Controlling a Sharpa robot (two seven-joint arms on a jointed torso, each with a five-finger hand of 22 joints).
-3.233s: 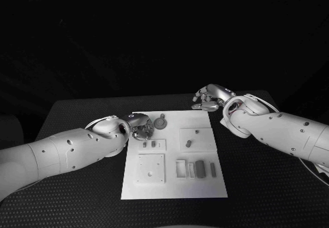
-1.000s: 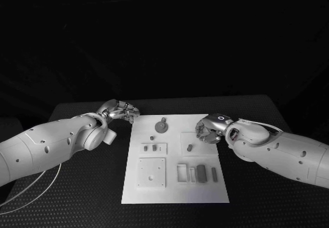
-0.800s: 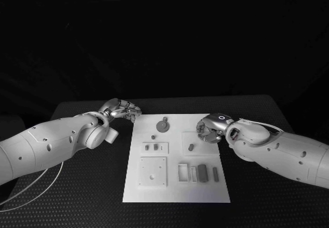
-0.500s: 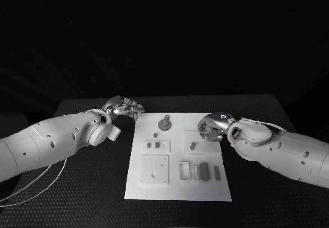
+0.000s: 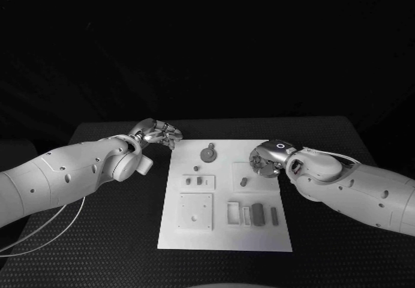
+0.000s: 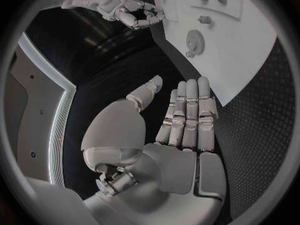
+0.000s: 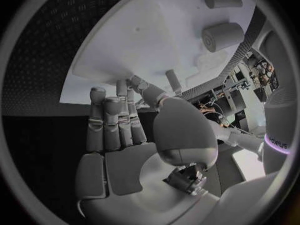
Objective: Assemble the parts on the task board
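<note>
Since a few seconds back, left hand (image 5: 158, 133) has drawn off the board (image 5: 224, 234), flat and empty. Right hand (image 5: 264, 164), fingers apart, empty, hovers beside a small peg (image 5: 244, 180); it should close squarely on it.

White task board (image 5: 223, 234), small grey parts (image 5: 256, 210) atop

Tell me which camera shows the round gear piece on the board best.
The head view: the round gear piece lies unobstructed near the task board's far end, seen from above. The left wrist view shows it larger but bent by the lens, beyond the left hand. In the right wrist view I cannot pick it out.
</note>
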